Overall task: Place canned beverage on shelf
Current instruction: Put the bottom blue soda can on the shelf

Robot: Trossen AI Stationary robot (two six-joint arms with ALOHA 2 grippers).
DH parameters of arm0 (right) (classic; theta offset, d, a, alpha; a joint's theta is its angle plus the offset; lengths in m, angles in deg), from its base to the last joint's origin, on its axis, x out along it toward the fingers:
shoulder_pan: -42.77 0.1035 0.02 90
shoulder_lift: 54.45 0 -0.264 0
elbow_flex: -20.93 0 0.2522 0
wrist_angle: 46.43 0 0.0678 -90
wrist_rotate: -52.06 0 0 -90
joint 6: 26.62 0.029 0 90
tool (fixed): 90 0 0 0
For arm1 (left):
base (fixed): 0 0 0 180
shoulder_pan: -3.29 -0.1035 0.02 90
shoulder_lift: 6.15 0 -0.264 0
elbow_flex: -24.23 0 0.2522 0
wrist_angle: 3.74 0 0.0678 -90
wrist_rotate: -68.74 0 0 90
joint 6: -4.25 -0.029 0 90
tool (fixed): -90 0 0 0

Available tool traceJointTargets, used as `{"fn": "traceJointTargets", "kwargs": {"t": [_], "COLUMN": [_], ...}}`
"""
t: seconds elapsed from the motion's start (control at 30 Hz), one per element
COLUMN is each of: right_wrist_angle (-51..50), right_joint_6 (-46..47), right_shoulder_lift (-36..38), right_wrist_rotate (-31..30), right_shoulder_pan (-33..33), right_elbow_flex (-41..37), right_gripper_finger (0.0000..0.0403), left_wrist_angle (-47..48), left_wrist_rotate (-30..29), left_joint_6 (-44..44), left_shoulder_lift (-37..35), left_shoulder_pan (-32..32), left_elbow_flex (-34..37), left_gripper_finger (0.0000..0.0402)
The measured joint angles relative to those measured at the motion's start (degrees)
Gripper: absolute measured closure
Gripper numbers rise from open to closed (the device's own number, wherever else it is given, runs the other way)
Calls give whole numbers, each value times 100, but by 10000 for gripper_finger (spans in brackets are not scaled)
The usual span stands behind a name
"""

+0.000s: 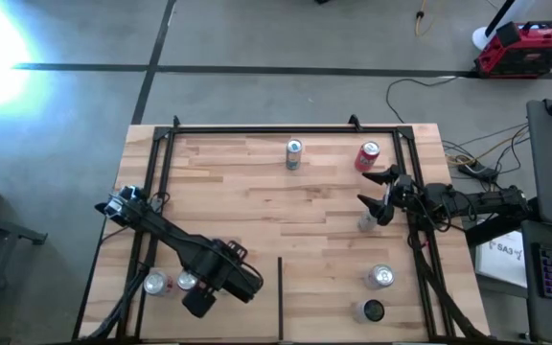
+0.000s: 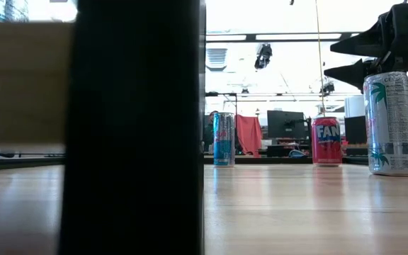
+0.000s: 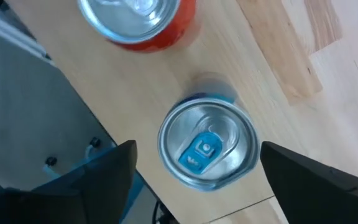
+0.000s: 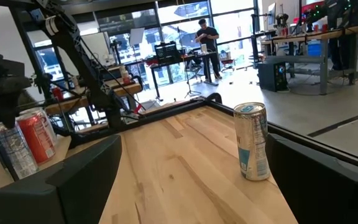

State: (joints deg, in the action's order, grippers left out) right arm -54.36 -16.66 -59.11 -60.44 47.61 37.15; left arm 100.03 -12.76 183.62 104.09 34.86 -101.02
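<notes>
The shelf (image 1: 257, 206) is a small raised platform at the near left of a light wooden board framed by black rails. My left gripper (image 3: 197, 180) is open near the board's near left corner (image 1: 195, 292). It points down over a silver can with a blue tab (image 3: 207, 149), one finger on either side and apart from it. A red can (image 3: 138, 22) stands beside that can. My right gripper (image 1: 377, 195) is open at the board's right side and points toward the table's left. It hovers just above a white can (image 2: 390, 124) and holds nothing.
A blue can (image 1: 293, 153) and a red can (image 1: 368, 156) stand near the far rail. Two more cans (image 1: 380, 278) (image 1: 372, 310) stand at the near right. A thin black divider strip (image 1: 280, 297) rises from the near edge. The board's middle is bare wood.
</notes>
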Motion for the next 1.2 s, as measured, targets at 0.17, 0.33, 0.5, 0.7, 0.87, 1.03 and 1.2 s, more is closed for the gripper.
{"fn": "traceJointTargets", "kwargs": {"t": [0.17,0.33,0.5,0.7,0.87,1.03,1.2], "right_wrist_angle": [-1,0,-2,0,-2,-2,0], "right_joint_6": [2,5,8,7,7,7,4], "right_shoulder_lift": [0,0,2,1,1,2,0], "right_wrist_rotate": [0,0,0,0,0,0,0], "right_shoulder_pan": [2,1,2,1,1,0,0], "right_elbow_flex": [0,0,0,0,0,0,0], "right_gripper_finger": [21,21,21,21,21,21,21], "left_wrist_angle": [-2,1,1,-2,-41,0,1], "left_wrist_rotate": [49,30,-184,-643,-687,-600,-482], "left_joint_6": [37,-219,-1503,-4018,-6067,-7473,-8299], "left_shoulder_lift": [-7,-38,-152,-175,-179,-179,-179], "left_shoulder_pan": [0,11,26,26,20,25,26], "left_elbow_flex": [-23,-23,-23,-23,-23,-23,-23], "left_gripper_finger": [63,55,54,54,54,54,54]}}
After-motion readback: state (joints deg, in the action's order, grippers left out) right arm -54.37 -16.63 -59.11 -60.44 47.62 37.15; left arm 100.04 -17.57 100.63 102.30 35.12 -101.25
